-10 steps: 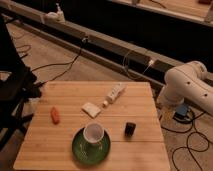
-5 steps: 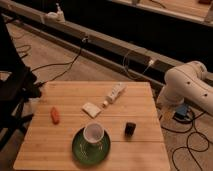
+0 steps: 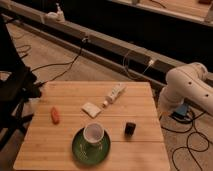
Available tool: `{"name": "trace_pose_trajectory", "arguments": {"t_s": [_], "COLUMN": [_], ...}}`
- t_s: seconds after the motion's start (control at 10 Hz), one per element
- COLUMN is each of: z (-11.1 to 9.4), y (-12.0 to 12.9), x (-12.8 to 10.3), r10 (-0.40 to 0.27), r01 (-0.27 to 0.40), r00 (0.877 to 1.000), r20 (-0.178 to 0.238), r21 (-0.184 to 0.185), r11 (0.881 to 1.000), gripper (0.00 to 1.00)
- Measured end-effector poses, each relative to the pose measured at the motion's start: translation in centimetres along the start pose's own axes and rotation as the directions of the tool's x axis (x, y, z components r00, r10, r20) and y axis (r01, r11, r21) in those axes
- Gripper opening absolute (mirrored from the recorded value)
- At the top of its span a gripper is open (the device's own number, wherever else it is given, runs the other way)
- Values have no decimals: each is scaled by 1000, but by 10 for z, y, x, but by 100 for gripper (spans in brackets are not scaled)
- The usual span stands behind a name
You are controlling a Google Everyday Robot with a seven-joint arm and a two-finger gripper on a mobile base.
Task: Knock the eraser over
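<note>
A pale wooden bench (image 3: pixel 60 150) was seen from above and in front, with several small things laid out on it. The eraser (image 3: pixel 130 128), a small dark block, was placed toward the bench's right front part, apart from everything else and touched by nothing. It appeared to be stood on end, though this could not be made out with certainty. Just to its left a white cup (image 3: pixel 93 133) was set upright on a green saucer (image 3: pixel 79 150) near the front edge. Behind the cup a flat white pad (image 3: pixel 91 109) was laid. Farther back, and to the right of the pad, a white tube-like thing (image 3: pixel 115 93) was laid at a slant. An orange oblong thing (image 3: pixel 55 114) was placed near the left side, well apart from the eraser.

The robot's white arm (image 3: pixel 189 90) was held beyond the bench's right edge, over the floor and well clear of the eraser. The jaws were not shown in the view, so how far they were parted, or whether anything was held, could not be told. A dark chair (image 3: pixel 12 90) was seen at the left, and cables (image 3: pixel 60 65) were strewn on the floor behind the bench.
</note>
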Motion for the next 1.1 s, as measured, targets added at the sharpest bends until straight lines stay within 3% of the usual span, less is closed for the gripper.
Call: {"name": "trace_pose_trajectory", "arguments": {"t_s": [0.1, 0.5, 0.7, 1.1], "z": [4, 33, 55, 101], "y": [0, 9, 19, 47], "x": [-1, -10, -15, -28], "r10": [-3, -25, -40, -101], "r01": [3, 26, 43, 116], "r00": [1000, 999, 998, 991], "r20": [12, 36, 43, 90], "r21": [-1, -30, -69, -188], "r11": [1000, 999, 997, 975], "gripper": [0, 0, 0, 0]}}
